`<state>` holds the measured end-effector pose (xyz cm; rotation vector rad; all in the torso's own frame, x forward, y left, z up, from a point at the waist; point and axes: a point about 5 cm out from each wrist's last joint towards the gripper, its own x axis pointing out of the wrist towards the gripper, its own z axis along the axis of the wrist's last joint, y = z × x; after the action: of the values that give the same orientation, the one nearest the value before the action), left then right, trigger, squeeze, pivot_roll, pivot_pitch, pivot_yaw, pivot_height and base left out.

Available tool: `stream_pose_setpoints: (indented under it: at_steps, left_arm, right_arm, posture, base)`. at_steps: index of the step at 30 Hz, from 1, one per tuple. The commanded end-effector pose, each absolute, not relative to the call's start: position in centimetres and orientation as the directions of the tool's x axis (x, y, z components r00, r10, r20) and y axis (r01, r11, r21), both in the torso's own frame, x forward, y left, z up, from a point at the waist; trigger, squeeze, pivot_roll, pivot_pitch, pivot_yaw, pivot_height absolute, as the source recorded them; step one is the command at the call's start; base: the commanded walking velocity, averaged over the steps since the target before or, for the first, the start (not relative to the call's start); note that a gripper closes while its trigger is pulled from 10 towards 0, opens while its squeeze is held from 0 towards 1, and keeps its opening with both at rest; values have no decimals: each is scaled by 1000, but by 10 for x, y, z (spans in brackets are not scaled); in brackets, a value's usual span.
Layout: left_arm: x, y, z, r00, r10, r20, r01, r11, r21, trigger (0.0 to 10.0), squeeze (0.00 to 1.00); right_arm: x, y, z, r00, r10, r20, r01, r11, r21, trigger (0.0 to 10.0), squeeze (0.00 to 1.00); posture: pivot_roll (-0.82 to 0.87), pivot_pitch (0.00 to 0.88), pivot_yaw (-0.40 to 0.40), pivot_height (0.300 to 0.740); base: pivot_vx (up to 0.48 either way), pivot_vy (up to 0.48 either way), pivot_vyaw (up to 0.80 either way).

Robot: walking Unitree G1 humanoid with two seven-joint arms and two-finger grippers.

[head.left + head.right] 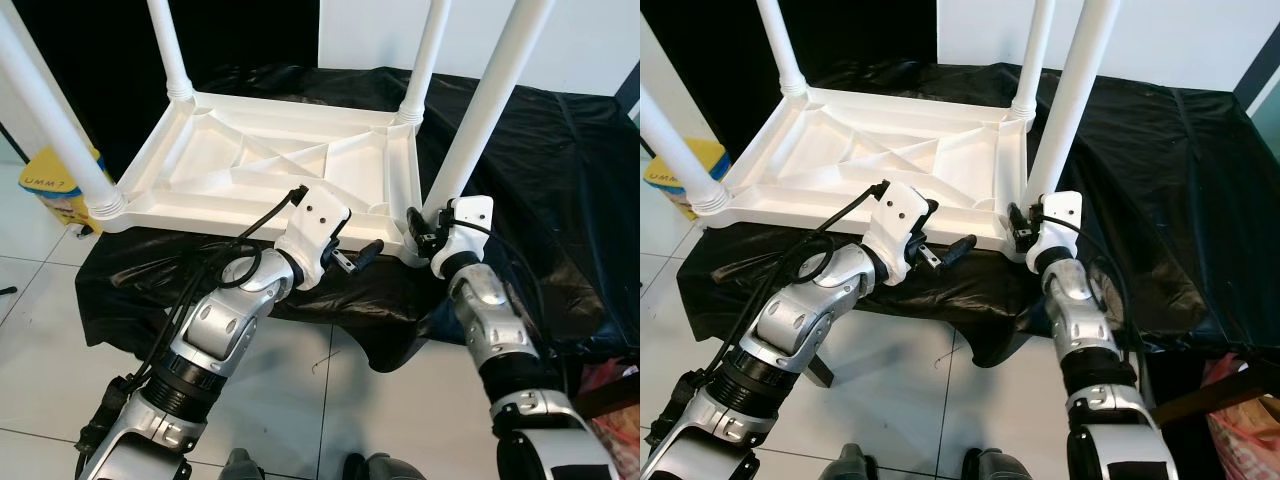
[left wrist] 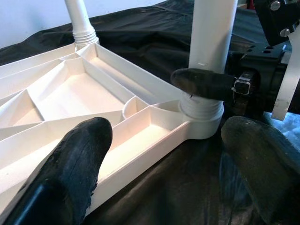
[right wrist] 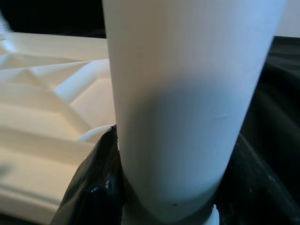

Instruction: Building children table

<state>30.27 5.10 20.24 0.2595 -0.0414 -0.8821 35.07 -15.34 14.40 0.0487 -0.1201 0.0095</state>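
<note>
A white plastic children's table [image 1: 270,165] lies upside down on a surface draped in black plastic sheeting [image 1: 560,170], its four white round legs pointing upward. The right gripper [image 1: 425,232] is clenched around the base of the near right white table leg [image 1: 490,110], one black finger on each side of it. The left gripper [image 1: 358,258] hovers released just beside the tabletop's near edge, its fingers [image 2: 70,168] spread apart and aimed toward that same corner.
</note>
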Motion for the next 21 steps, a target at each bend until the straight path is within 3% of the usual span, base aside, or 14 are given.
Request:
stream_pose_setpoints:
  at_steps: [1,3,7,18,19,20,21]
  left_arm:
    - [301,50,195,606,-789,-96,787,578,217,10000,0]
    - [301,50,195,606,-789,-96,787,578,217,10000,0]
    - [303,51,196,610,-787,-91,783,582,220,10000,0]
    - [305,52,197,608,-789,-86,783,579,229,10000,0]
    - [305,51,197,608,-789,-84,783,579,228,10000,0]
    - [305,51,197,608,-790,-83,783,579,227,10000,0]
    - [305,51,197,608,-790,-83,783,579,227,10000,0]
  right_arm:
    - [341,-158,119,987,-160,4,159,985,73,10000,0]
    - [341,-158,119,987,-160,4,159,985,73,10000,0]
    - [336,-128,120,993,-114,13,112,985,129,10000,0]
    - [336,-128,130,988,-140,61,131,983,131,10000,0]
    - [336,-128,132,987,-143,70,133,983,126,10000,443]
    - [334,-127,136,986,-137,91,124,983,133,10000,1000]
    - [334,-127,136,986,-137,91,124,983,133,10000,1000]
  posture:
    - [14,98,-62,740]
    - [14,98,-62,740]
    - [14,87,-54,740]
    - [14,78,-53,740]
    - [14,80,-55,740]
    - [13,82,-53,740]
    - [13,82,-53,740]
  base:
    - [0,0,0]
    - [0,0,0]
    - [0,0,0]
    - [0,0,0]
    - [0,0,0]
    - [0,0,0]
    - [0,0,0]
